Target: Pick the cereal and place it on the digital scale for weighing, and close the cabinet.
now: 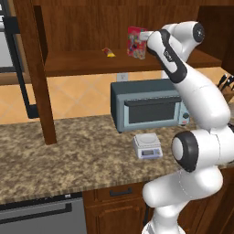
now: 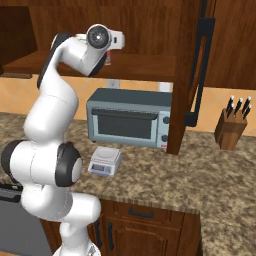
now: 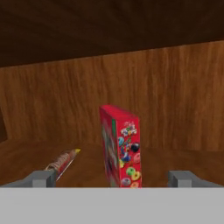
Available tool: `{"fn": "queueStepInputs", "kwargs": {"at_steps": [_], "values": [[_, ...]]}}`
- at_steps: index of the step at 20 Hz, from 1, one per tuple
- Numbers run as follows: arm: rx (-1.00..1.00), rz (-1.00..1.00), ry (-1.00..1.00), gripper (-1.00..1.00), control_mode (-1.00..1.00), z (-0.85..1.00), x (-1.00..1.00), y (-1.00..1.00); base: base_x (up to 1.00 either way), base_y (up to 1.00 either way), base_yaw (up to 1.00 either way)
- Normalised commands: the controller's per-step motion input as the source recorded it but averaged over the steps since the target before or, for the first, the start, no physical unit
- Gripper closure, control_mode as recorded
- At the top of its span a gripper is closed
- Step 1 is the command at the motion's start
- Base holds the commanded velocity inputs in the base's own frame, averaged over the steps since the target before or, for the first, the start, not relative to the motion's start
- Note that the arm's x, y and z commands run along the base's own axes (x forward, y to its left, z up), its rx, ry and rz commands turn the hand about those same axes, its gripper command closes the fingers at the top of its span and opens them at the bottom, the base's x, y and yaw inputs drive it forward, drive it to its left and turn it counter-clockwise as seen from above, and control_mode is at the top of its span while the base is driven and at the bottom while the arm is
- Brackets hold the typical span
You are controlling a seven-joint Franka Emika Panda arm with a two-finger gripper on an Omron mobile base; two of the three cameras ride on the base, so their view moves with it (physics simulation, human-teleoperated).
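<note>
So the cereal (image 3: 120, 146) is a thin, flat red box standing upright on the cabinet (image 1: 82, 27) shelf, turned so one narrow edge and the printed front both show in the hand view; the front has a white logo up top and a pile of colourful loops and blobs lower down, in yellow, green, pink and black. From the left base view the same box (image 1: 135, 42) sits near the middle of the open shelf, right next to the end of the arm. The gripper (image 3: 113, 179) is lined up straight at it with its fingers spread wide, one grey tip on each side of the box and not touching it. Lying flat on the shelf to the box's left is a tiny red-yellow item (image 1: 109, 52), kind of stick-shaped with a yellow tip. The cabinet is dark brown wood with visible grain on the back panel and shelf, and its doors hang open, the black bar handle (image 2: 199, 75) running down one door's edge. Below on the speckled brown-and-tan granite counter (image 1: 68, 155) sits a boxy grey-blue toaster oven (image 1: 148, 109) with a dark glass door, and just in front of it the digital scale (image 1: 147, 146), a small square pale-grey platform with a little display on its front edge. A wooden knife block (image 2: 231, 127) stands off to the right.
</note>
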Motion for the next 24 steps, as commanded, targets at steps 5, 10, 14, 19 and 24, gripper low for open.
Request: {"fn": "queueStepInputs", "kwargs": {"at_steps": [5,10,14,19,24], "values": [[0.00,0.00,0.00,-1.00,-1.00,-0.04,0.49,0.00,0.00,0.00,0.00],[0.00,0.00,0.00,-1.00,-1.00,-0.01,0.38,0.00,0.00,0.00,0.00],[0.00,0.00,0.00,-1.00,-1.00,-0.06,0.30,0.00,0.00,0.00,0.00],[0.00,0.01,0.00,-1.00,-1.00,-0.11,0.37,0.00,0.00,0.00,0.00],[-0.01,0.00,0.00,1.00,-1.00,-0.12,0.41,0.13,0.00,0.00,0.00]]}}
